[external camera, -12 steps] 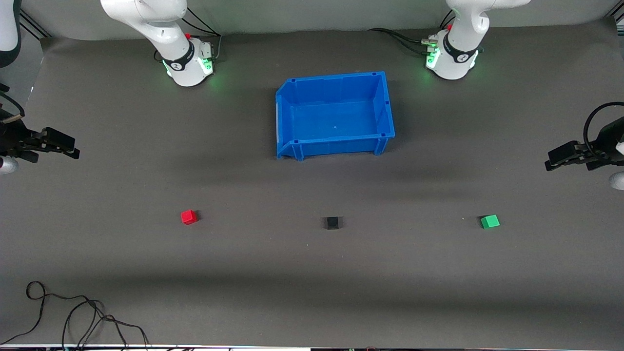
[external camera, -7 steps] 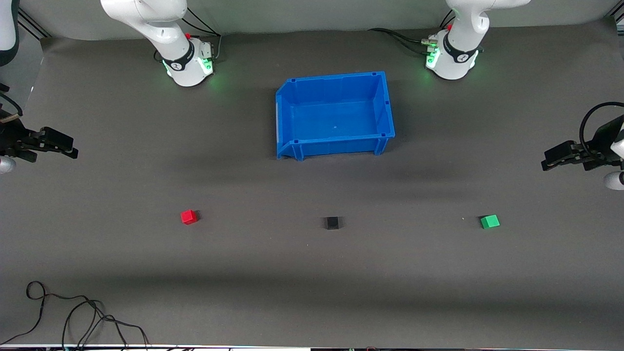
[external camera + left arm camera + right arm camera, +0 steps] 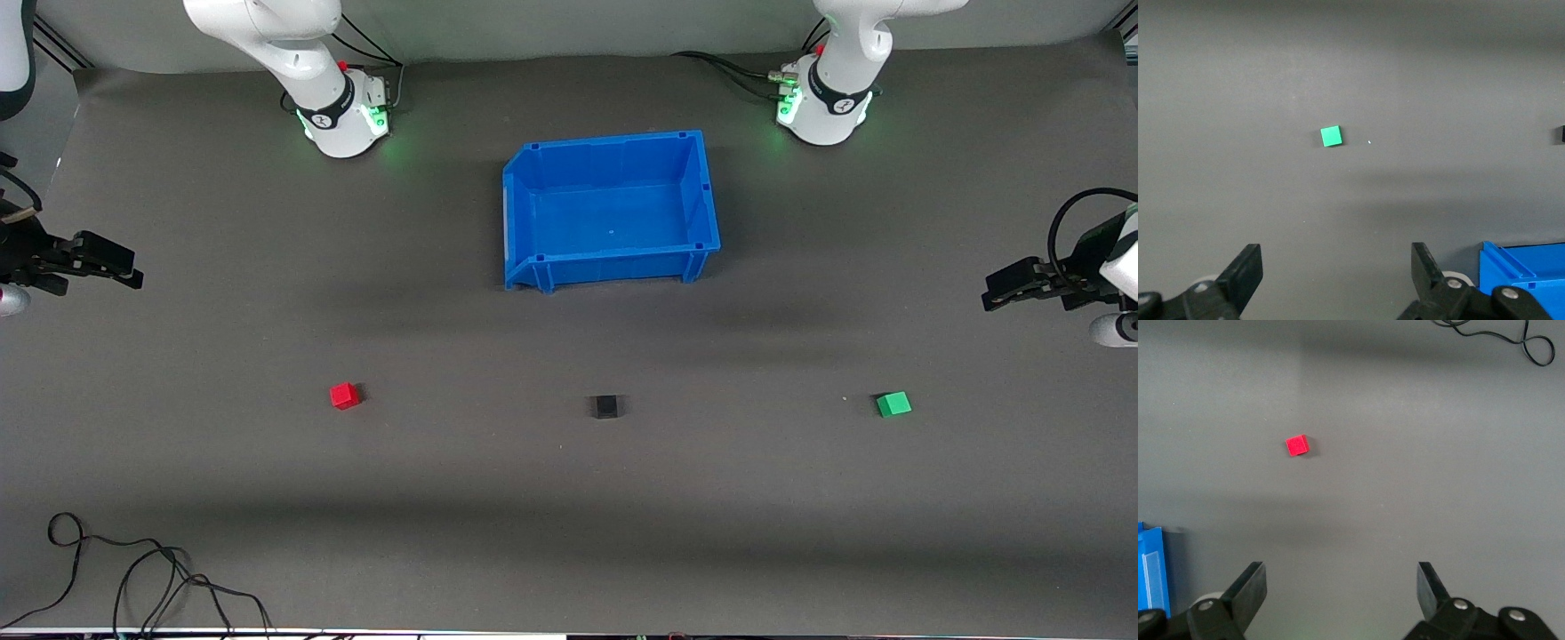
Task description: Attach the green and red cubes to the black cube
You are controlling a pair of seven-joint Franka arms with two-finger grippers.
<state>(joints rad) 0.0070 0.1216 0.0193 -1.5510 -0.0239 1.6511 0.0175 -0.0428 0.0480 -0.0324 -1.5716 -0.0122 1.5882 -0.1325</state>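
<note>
Since earlier, my left gripper (image 3: 989, 299) has crept toward 9 o'clock; cubes unmoved.
Both grippers, right gripper (image 3: 135, 274) included, gape wide; red cube (image 3: 344, 396), black cube (image 3: 605, 407), green cube (image 3: 893, 404) sit well apart.

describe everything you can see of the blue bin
The blue bin is an open-topped rectangular tub that looks like moulded plastic, with a thick rim, small holes at the corners and a lower, angled wall toward the right arm's end of the table. It stands upright on the dark table mat, between the two arm bases and farther from the front camera than the three cubes. Its inside is empty. Nothing touches it but the mat. A corner shows in each wrist view.
</note>
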